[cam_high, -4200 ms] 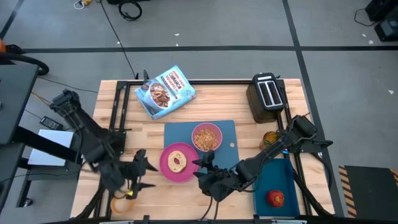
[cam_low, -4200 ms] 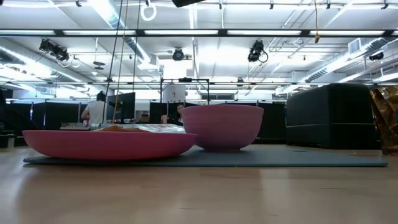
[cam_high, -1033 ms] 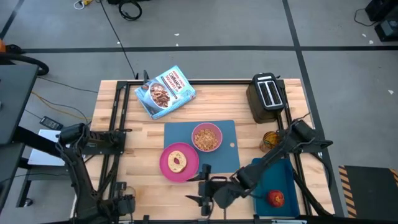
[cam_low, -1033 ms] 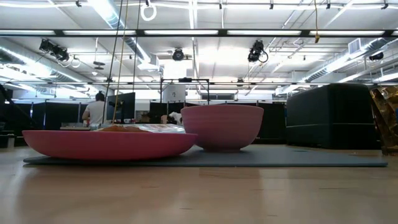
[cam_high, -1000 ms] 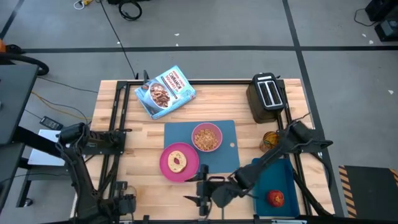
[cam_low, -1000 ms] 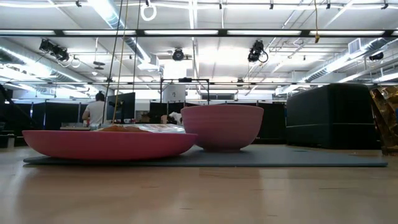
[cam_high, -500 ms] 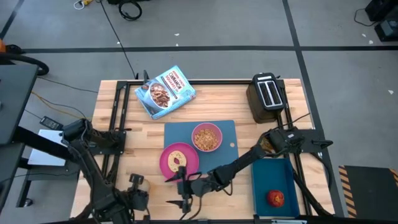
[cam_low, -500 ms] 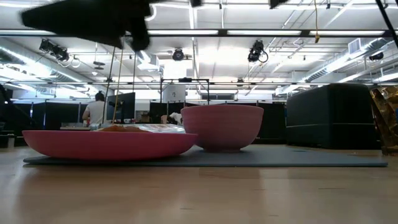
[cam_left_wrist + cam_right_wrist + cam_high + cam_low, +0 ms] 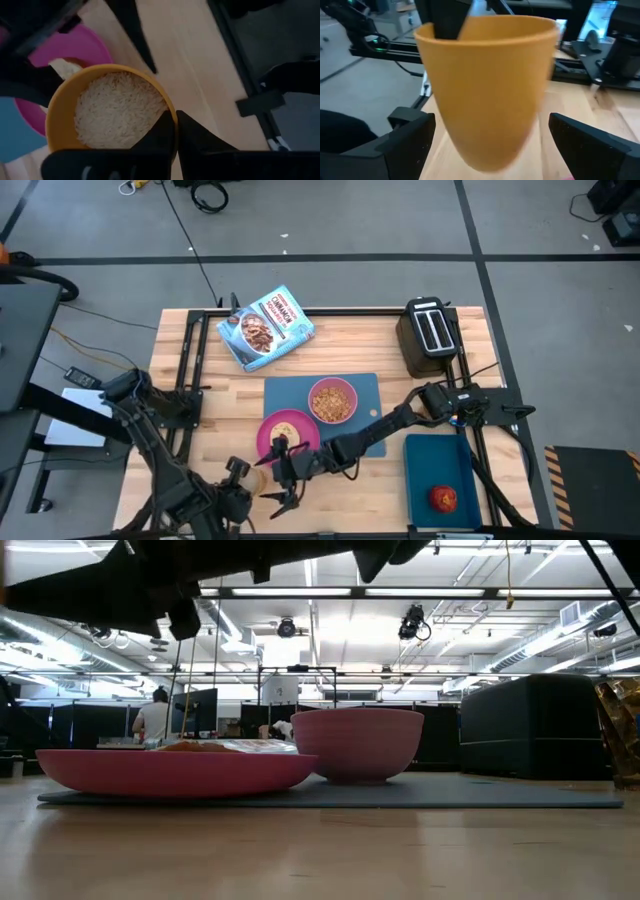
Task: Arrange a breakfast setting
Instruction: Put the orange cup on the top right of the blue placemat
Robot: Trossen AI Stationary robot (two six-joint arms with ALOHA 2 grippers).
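The small amber cup (image 9: 258, 478), filled with pale grains (image 9: 117, 110), hangs near the table's front edge, just in front of the pink plate (image 9: 300, 442). My left gripper (image 9: 245, 478) is shut on it. My right gripper (image 9: 283, 480) is open; in the right wrist view its two fingers (image 9: 405, 145) stand on either side of the cup (image 9: 485, 85) without touching it. The plate bears the bagel (image 9: 285, 434) and lies half on the blue mat (image 9: 290, 392), beside the pink bowl (image 9: 332, 401). The red apple (image 9: 444, 498) lies on the darker blue tray. My left gripper pinches the cup's rim (image 9: 169, 116), one finger inside the cup and one outside. The fingers (image 9: 445, 20) come from above, pointing down. The cup hangs upright below them, clear of the table.
A black toaster (image 9: 432, 335) stands at the far right and a cereal bag (image 9: 265, 328) lies at the far left. The darker blue tray (image 9: 435, 465) sits at the near right. Bare wood shows at the table's left. People stand in the room behind (image 9: 155, 720).
My left gripper has carried the cup from the near left corner toward the right and the plate. My right gripper has travelled toward the table's left, from the front of the mat to the cup, until its fingers flank the cup.
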